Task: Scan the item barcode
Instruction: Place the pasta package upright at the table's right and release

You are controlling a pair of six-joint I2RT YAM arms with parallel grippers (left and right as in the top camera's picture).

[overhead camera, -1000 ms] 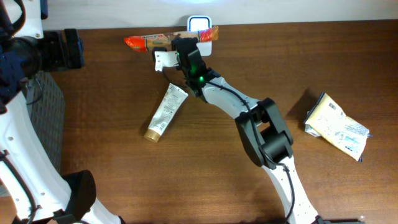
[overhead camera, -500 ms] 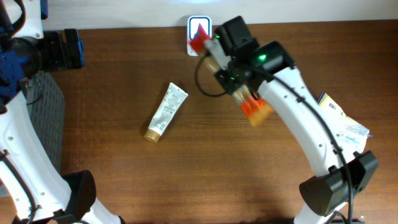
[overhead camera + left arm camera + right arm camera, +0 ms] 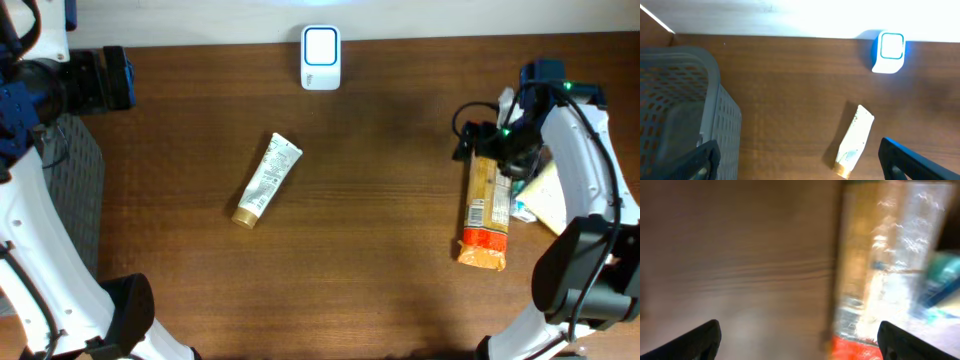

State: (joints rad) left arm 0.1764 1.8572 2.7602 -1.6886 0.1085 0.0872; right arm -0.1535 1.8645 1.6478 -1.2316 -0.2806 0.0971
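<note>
While your table [image 3: 400, 280] spreads wide, grey basket [image 3: 675, 100] at its left, the orange snack packet [image 3: 483, 215] lies flat far right, beneath your right gripper [image 3: 799, 330], jaws spread; your left gripper [image 3: 799, 145] is spread too; the scanner [image 3: 320, 44] sits at the back.

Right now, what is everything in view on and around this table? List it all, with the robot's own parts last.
barcode scanner: one, white with a blue-lit rim, far edge of the table, centre
tube: one, white with a gold cap, lying flat left of centre
snack packet: one, tan with an orange end, lying flat on the right
second packet: one, pale yellow and white, right edge, partly hidden by the right arm
basket: one, grey mesh, far left
table: one, dark brown wood
left gripper: one, black fingers, open, far left
right gripper: one, black fingers, open, above the snack packet
</note>
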